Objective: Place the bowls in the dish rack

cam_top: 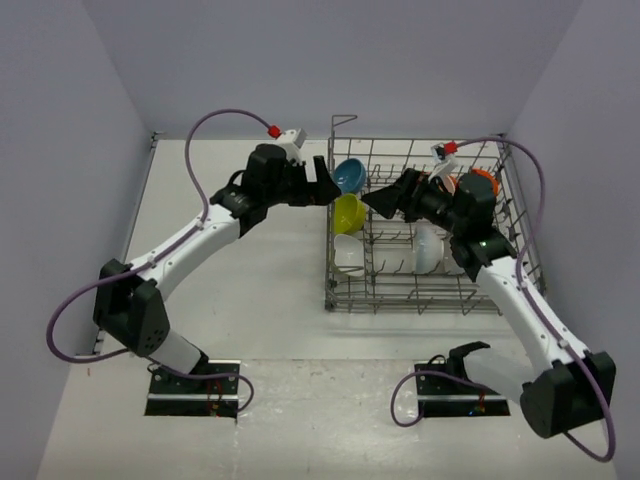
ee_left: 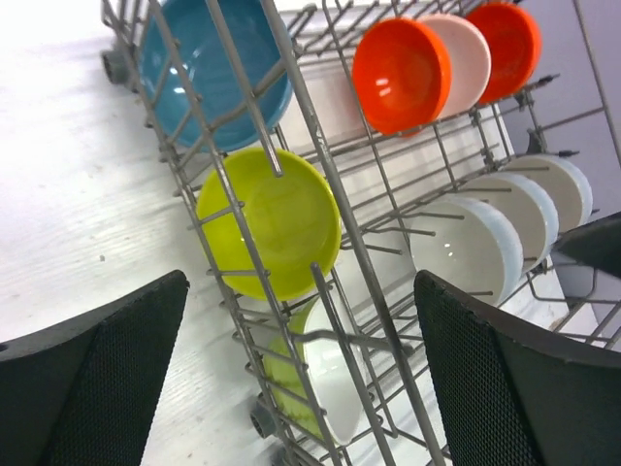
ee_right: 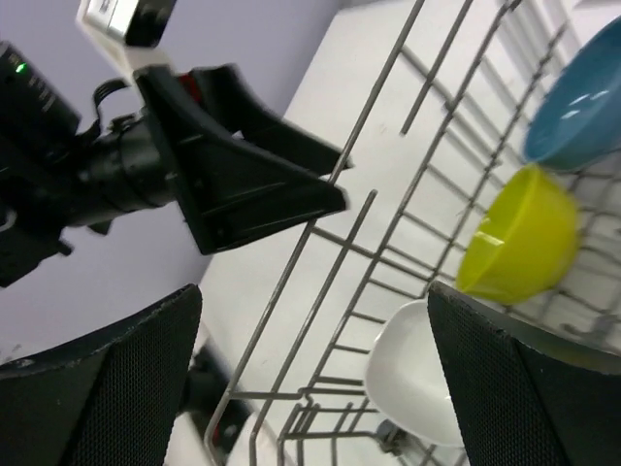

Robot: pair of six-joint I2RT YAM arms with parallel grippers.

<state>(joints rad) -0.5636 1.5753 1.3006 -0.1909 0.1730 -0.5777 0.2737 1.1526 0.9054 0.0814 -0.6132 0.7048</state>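
Observation:
The grey wire dish rack (cam_top: 415, 304) stands right of centre. In it stand a blue bowl (cam_top: 349, 176), a yellow-green bowl (cam_top: 349, 212), a white squarish bowl (cam_top: 349, 256), white round bowls (cam_top: 428, 248) and orange bowls (cam_top: 484, 183). My left gripper (cam_top: 323, 190) is open and empty, just outside the rack's left wall beside the blue and yellow-green bowls. My right gripper (cam_top: 374, 200) is open and empty, above the rack facing left. The left wrist view shows the blue bowl (ee_left: 209, 68), the yellow-green bowl (ee_left: 272, 218), the squarish bowl (ee_left: 344, 379), an orange bowl (ee_left: 400, 73) and an orange bowl with white inside (ee_left: 464, 58) behind the rack wires (ee_left: 320, 165).
The right wrist view shows the left gripper (ee_right: 243, 165) beyond the rack wall (ee_right: 388, 233), with the yellow-green bowl (ee_right: 524, 238) and squarish bowl (ee_right: 417, 379) at right. White table (cam_top: 250, 290) lies left of the rack. Walls enclose the back and sides.

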